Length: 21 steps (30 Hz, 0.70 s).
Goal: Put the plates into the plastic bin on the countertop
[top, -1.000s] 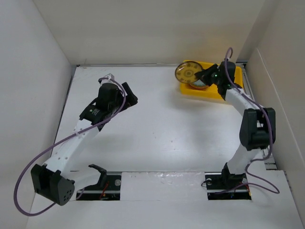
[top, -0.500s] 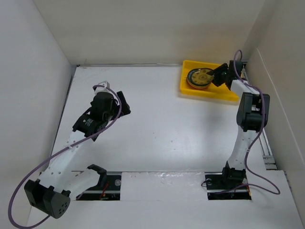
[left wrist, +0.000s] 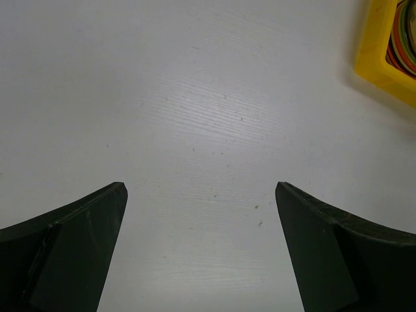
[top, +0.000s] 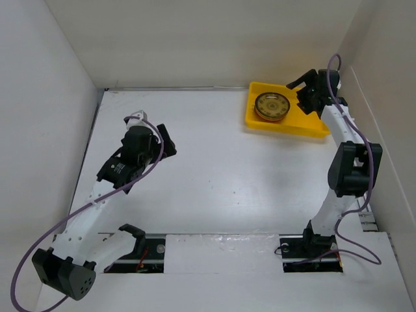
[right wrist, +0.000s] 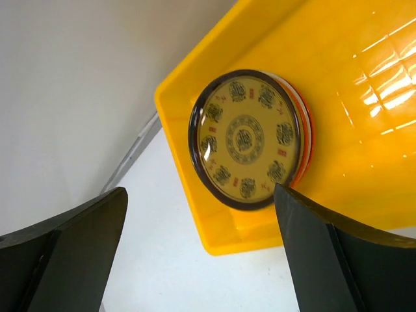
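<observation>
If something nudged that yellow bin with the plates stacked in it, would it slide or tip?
Probably slide: the yellow bin looks shallow and wide, sitting flat on the smooth countertop. Tipping seems unlikely. The plate stack sits toward one end, so the bin might pivot slightly, and the glossy stack could shift inside.

Free passage over bare countertop (top: 221,172) between left gripper (top: 170,142) and plastic bin (top: 279,129). Inside bin: left part blocked by stacked plates (top: 272,106), bare ribbed floor to their right. Right gripper (top: 304,91), jaws apart, hanging over that right part. Tight there: side wall (top: 383,123) near, back wall (top: 214,45) just behind.
</observation>
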Each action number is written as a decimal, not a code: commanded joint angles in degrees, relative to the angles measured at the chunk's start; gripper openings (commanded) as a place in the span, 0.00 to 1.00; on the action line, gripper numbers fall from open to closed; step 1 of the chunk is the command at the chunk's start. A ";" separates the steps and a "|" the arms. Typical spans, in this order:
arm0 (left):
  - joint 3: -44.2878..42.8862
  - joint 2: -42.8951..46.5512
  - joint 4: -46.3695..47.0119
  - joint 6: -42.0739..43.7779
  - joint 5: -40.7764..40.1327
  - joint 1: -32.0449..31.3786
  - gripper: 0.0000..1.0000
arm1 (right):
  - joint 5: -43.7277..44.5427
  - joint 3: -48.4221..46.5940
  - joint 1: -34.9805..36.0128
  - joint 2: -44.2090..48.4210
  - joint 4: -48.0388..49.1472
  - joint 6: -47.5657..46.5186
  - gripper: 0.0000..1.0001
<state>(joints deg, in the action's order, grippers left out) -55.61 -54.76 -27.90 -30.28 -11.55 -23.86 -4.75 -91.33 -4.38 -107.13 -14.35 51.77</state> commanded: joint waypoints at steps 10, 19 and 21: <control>-0.71 4.23 -3.29 -2.58 -9.96 0.30 0.99 | 8.17 10.20 11.22 22.34 -8.50 -8.42 1.00; -6.88 11.60 -9.53 -3.20 -20.43 0.30 0.99 | 26.81 15.83 39.70 52.01 -22.82 -15.12 1.00; -8.10 13.88 -11.12 -4.35 -21.32 0.30 0.99 | 26.81 16.88 41.81 57.19 -25.63 -14.33 1.00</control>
<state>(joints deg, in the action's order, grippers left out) -59.99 -44.88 -36.45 -33.32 -28.10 -23.86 15.59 -76.86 35.59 -52.36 -30.39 38.79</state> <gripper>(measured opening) 0.986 0.999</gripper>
